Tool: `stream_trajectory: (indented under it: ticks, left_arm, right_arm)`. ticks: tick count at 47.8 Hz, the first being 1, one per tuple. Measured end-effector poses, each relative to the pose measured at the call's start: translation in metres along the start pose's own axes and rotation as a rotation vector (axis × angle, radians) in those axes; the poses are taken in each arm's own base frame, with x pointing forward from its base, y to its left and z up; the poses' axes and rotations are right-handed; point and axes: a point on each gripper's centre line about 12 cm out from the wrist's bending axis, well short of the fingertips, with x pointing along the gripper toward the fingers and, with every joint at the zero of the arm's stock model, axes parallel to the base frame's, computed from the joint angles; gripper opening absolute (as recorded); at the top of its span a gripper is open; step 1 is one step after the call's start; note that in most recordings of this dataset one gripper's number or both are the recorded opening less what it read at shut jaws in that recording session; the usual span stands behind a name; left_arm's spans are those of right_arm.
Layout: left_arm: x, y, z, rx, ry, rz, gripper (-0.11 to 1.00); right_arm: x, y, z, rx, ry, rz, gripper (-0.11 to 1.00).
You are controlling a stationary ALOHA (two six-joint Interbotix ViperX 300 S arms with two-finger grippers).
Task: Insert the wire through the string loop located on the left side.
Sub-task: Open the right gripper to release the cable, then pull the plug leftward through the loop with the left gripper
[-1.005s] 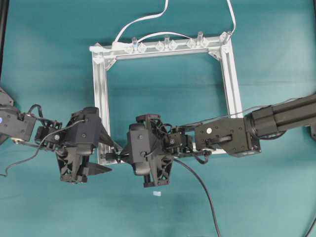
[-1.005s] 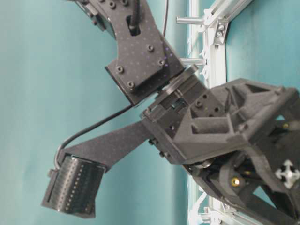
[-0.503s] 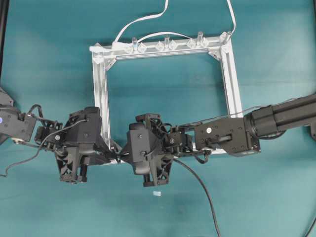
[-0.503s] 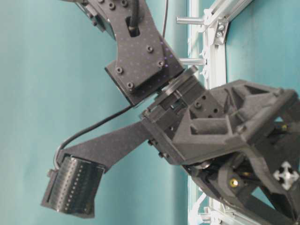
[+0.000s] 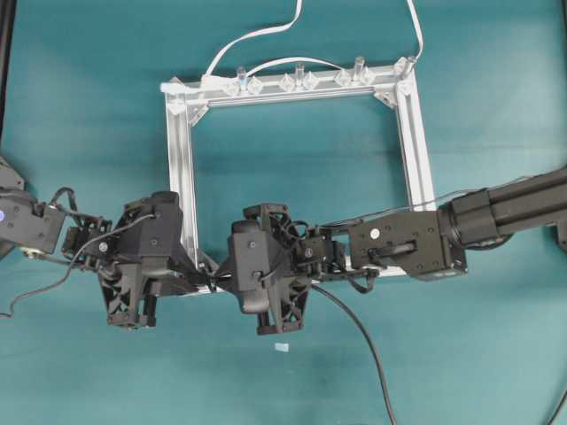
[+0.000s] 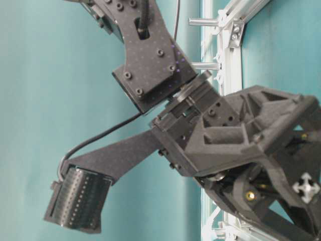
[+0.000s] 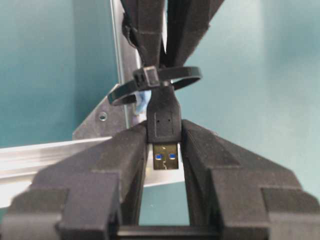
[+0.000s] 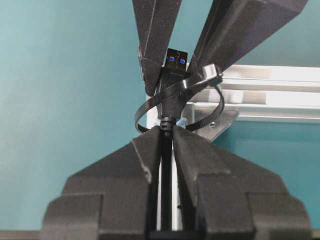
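Wire [image 7: 164, 117] plug through string loop [image 7: 156, 82]. Left gripper [image 7: 165, 145] clamps rigid plug body, best hold; right gripper [image 8: 167, 131] pinches limp cable behind. Loop apparently flimsy.

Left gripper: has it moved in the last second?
No. Overhead, the left gripper had already closed and stays at the frame's near-left corner.

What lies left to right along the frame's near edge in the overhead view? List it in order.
Left gripper → right gripper, tips meeting at the frame corner → wire, trailing off toward the lower right → right arm's wrist block.
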Motion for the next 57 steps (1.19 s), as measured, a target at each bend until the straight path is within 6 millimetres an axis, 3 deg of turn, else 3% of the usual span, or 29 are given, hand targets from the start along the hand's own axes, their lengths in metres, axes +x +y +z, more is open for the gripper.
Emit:
stream_trajectory:
  ticks: [21,24,33,36,57]
  left_arm:
    - [0.0,-0.0005,0.0,0.004,-0.001,-0.001,0.21]
    - [0.0,0.0,0.0,0.003,0.0,0.0,0.21]
    - [0.0003,-0.0003,-0.0006,0.006,0.003,0.0,0.21]
    - [0.0003,0.0001,-0.0005,0.003,0.003,0.001,0.21]
    - [-0.0048,0.0023,-0.0082,0.003,0.033,0.008,0.21]
  right_arm:
    - [-0.0001,-0.0001,-0.0006,0.001,0.002,0.0,0.11]
    - [-0.0002,-0.0004,-0.0017,0.001,0.003,-0.001,0.22]
    - [-0.0008,-0.0014,-0.0073,-0.01,0.016,-0.002,0.77]
    - [-0.0008,-0.0013,-0.0081,-0.02,0.019,-0.001,0.89]
    - [-0.0008,-0.001,-0.0079,-0.039,0.018,0.002,0.91]
